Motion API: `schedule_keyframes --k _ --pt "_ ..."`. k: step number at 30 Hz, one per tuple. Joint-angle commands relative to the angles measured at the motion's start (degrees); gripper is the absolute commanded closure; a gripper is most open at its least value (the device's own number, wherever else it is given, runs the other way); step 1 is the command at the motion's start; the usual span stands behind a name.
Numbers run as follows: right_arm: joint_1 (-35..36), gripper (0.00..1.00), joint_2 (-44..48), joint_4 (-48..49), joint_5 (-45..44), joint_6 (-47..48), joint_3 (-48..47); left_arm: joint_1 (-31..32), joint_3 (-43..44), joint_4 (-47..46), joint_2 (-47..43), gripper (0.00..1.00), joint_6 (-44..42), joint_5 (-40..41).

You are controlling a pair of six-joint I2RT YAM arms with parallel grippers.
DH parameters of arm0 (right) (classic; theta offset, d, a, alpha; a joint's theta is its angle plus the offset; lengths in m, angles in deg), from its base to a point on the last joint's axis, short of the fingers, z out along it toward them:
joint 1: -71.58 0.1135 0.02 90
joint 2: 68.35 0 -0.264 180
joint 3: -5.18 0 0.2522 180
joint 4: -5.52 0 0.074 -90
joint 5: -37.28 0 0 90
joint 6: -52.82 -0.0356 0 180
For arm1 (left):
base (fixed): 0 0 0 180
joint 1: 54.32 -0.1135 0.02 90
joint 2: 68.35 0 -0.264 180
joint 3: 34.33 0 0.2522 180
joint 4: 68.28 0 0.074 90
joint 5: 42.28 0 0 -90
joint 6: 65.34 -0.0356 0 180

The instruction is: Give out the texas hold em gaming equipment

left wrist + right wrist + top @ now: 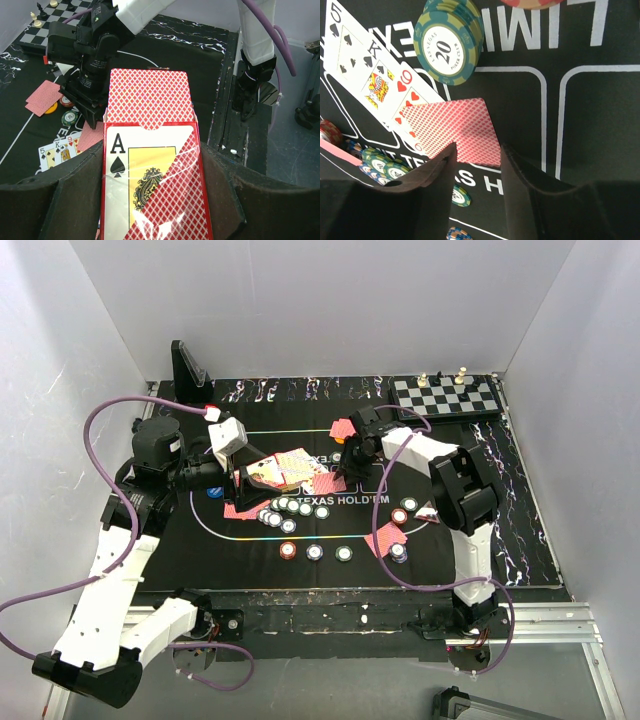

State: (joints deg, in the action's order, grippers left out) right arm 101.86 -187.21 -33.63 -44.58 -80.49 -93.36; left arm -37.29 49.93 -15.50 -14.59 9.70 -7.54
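Note:
My left gripper [152,150] is shut on a red card box [165,200] with an ace of spades on its face. Red-backed playing cards [149,97] stick out of its top. In the top view this box [272,470] hangs over the mat's left centre. My right gripper [478,150] stands open just above a face-down card [465,127] lying on the mat, with nothing between its fingers. That card rests against three face-up cards [370,75]: a five, a king and a heart card. A stack of green chips [447,45] sits beyond them.
A row of chips [290,508] and several single chips [315,552] lie on the black felt mat [240,540]. Face-down cards lie at the far side [343,428] and near right [385,538]. A chessboard [445,395] is at the back right, a black stand [188,368] at the back left.

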Motion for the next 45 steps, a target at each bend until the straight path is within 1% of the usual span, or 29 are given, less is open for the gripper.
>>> schedule_keyframes --k 1,2,3,4,6,7,9,11,13,17,21,23,25,27,29,31,36,41,45 --pt "0.22 0.44 2.5 -8.36 -4.01 3.93 -1.18 -0.08 1.22 -0.09 -1.02 1.0 -0.24 -0.72" --pt "0.22 0.38 2.85 -9.06 -3.92 4.28 -1.36 0.01 1.22 -0.09 -1.11 1.0 -0.16 -0.81" --pt "0.22 0.34 3.03 -9.94 -4.01 4.63 -1.8 -0.07 1.31 -0.18 -1.11 1.0 -0.16 -0.72" --pt "0.22 0.31 3.12 -11.08 -4.01 4.99 -2.41 -0.07 1.31 -0.18 -1.11 1.0 -0.07 -0.72" --pt "0.22 0.3 4.51 -12.31 -4.18 5.34 -3.03 -0.08 1.31 -0.09 -1.2 1.0 -0.07 -0.72" --pt "0.22 0.26 6.09 -12.32 -4.01 5.25 -2.77 -0.07 1.22 -0.09 -1.2 1.0 -0.16 -0.63" --pt "0.22 0.2 10.48 -11.62 -2.79 5.25 -2.07 0.01 0.78 -0.09 -1.11 1.0 0.02 -0.72" --pt "0.13 0.14 16.01 -10.57 0.98 5.08 -1.63 -0.07 0.69 -0.09 -1.11 1.0 -0.07 -0.9" --pt "-0.22 0.1 23.47 -8.2 6.94 3.59 -1.1 -0.08 0.34 -0.09 -0.94 1.0 -0.24 -1.07" --pt "-0.4 0.1 32.28 -2.92 16.36 0.08 -2.76 -0.16 -0.19 -0.26 -0.23 1.0 -0.68 -1.42" --pt "-0.31 0.1 35.37 0.41 24.18 -4.22 -4.53 -0.07 -0.8 -0.7 0.12 1.0 -1.21 -1.34" --pt "0.3 0.1 36.68 6.02 28.05 -7.65 -2.25 -0.16 -1.07 -1.06 0.21 1.0 -1.12 -1.34" --pt "1.53 0.1 37.31 10.34 29.99 -10.29 -0.31 0.01 -1.24 -1.58 0.47 1.0 -0.86 -1.42" --pt "3.63 0.1 36.52 10.1 30.53 -10.13 -1.7 0.01 -0.98 -1.93 0.91 1.0 -0.68 -1.42" --pt "5.92 0.09 34.94 7.03 30.0 -8.12 -4.08 -0.07 -0.45 -2.2 1.26 1.0 -0.6 -1.51" --pt "7.59 0.09 33.62 7.02 30.88 -7.49 -4.7 -0.07 -0.28 -2.46 1.35 1.0 -0.6 -1.42" --pt "10.41 0.09 32.39 8.85 30.97 -7.93 -4.0 -0.07 -0.27 -2.99 1.61 1.0 -0.42 -1.34" --pt "11.55 0.09 32.03 11.23 32.02 -9.6 -1.89 0.01 -0.45 -3.96 1.96 1.0 -0.07 -1.25" --pt "11.55 0.19 32.47 12.11 32.64 -10.57 0.04 -0.08 -0.36 -4.05 1.97 1.0 0.02 -1.34"
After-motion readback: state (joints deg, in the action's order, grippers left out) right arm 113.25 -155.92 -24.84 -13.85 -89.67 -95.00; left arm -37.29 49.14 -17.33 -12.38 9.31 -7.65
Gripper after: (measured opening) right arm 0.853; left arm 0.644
